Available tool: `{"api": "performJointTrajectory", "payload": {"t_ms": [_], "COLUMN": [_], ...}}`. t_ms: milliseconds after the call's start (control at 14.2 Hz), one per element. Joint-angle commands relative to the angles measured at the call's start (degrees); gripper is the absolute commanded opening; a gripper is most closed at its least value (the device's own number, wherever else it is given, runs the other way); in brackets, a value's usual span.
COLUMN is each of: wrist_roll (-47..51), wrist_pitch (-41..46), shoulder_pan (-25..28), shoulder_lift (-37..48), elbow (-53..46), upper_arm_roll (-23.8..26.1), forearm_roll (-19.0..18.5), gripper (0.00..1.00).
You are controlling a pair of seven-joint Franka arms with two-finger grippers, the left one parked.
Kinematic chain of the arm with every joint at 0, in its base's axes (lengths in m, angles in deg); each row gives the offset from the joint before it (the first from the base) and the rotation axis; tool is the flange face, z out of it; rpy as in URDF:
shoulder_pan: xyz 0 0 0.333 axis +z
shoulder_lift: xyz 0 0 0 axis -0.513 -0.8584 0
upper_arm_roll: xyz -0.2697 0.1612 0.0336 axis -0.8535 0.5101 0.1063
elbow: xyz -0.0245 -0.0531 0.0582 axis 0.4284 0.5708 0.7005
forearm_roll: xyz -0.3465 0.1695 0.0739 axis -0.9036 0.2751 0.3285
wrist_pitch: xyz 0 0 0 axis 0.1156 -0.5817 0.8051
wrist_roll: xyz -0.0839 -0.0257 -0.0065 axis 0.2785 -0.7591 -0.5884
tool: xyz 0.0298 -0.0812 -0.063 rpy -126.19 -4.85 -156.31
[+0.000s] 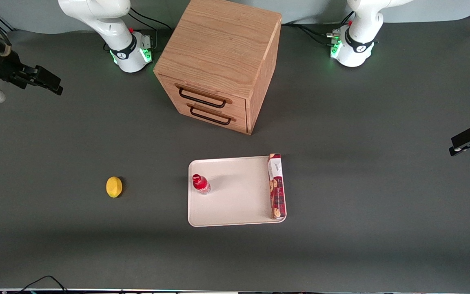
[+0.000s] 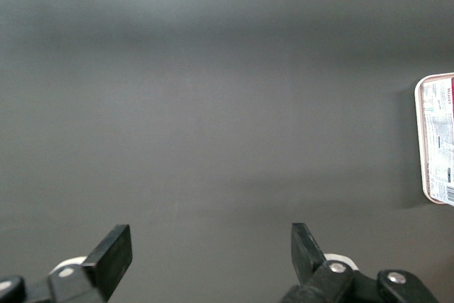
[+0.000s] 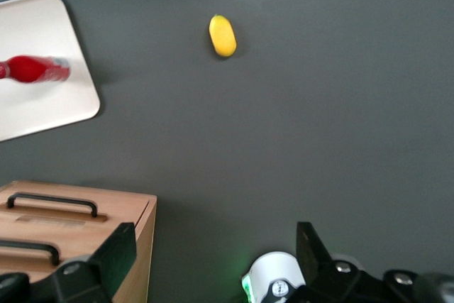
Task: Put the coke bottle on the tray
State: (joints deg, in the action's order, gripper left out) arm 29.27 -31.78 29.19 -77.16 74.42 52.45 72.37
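My fingers [image 3: 213,260] hang spread wide over the dark counter [image 1: 361,204]; the coke bottle [image 1: 200,184] stands on the tray [image 1: 239,204].

So the coke bottle [image 1: 200,183] stands on the tray [image 1: 235,204], lower centre of frame, biscuit box [image 1: 276,185] along its edge. Lemon [image 1: 114,187] sits lower left, drawer cabinet [image 1: 222,61] top centre, gripper [image 1: 49,81] upper left, fingers apart.

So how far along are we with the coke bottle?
Looks done: the coke bottle stands upright on the tray, near the edge toward the working arm's end, apart from the biscuit box. The gripper is up near the table's edge, jaws open, holding nothing. Nothing appears left.
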Motion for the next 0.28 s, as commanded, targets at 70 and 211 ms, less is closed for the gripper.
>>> {"api": "performJointTrajectory", "payload": {"t_ms": [70,211], "wrist_roll": [-2.6,-1.5], "wrist_pitch": [-7.4,-6.1], "shoulder_pan": [0.7,0.6], "shoulder_lift": [6.5,4.7], "elbow": [10.5,7.1], "upper_arm_roll": [-0.3,-0.5], "forearm_roll": [1.1,1.1], "gripper": [1.0,1.0]}}
